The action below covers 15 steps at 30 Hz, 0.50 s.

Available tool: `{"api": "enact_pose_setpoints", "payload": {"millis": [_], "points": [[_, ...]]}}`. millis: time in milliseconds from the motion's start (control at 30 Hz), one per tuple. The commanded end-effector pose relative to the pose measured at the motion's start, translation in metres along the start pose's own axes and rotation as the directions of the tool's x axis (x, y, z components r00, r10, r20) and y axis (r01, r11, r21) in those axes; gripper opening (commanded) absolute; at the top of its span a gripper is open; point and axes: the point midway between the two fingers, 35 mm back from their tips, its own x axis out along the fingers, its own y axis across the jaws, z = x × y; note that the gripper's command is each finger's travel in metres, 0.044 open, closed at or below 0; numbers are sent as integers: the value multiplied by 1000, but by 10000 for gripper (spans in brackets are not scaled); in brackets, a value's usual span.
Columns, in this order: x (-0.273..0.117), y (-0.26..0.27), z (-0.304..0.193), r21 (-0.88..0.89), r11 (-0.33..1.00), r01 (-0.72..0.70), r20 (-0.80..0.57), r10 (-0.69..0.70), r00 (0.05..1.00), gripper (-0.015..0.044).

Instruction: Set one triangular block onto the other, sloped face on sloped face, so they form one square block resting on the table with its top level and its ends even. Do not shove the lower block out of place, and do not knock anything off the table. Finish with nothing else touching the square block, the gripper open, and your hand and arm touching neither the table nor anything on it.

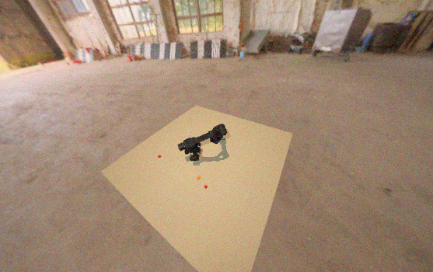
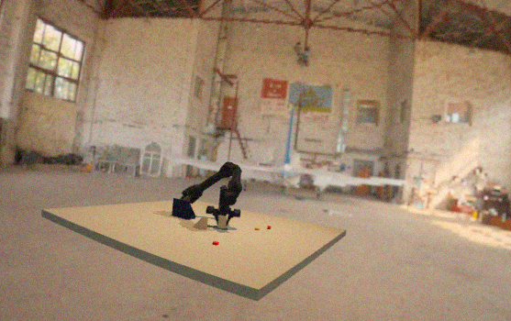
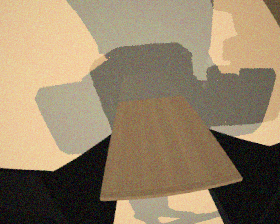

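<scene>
Fingers of your end effector (image 1: pixel 194 158) (image 2: pixel 222 222) (image 3: pixel 162 132) gripped one triangular block (image 2: pixel 222 223) (image 3: pixel 166 155), low at the desk (image 1: pixel 239 217) (image 2: pixel 153 229) (image 3: pixel 21 50); you saw the other triangular block (image 2: pixel 202 224) on the desk nearby, apart from it, in the exterior view.

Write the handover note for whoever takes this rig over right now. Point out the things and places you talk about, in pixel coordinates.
Tool (image 2: pixel 222 223) (image 3: pixel 153 132): shut on one triangular block (image 2: pixel 222 222) (image 3: pixel 163 150), low over the table (image 2: pixel 258 291).
Other triangular block (image 2: pixel 202 223): on the table beside it, between the tool and the arm's dark blue base in the exterior view.
Done: one block gripped; the two are not joined.
Left: set it on the other, slope to slope, top level and ends even, without shoving the lower one; then open and back off, touching nothing. Mind the small red and orange pieces nearby.
</scene>
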Motion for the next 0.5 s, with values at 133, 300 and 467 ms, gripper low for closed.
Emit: {"api": "enact_pose_setpoints", "payload": {"millis": [133,300,467], "points": [[-3,0,-2,1,1000,1,30,-1,1000,0],[-6,0,-9,4,1000,2,159,-3,987,0],[-10,0,-16,5,1000,2,287,-3,958,0]]}}
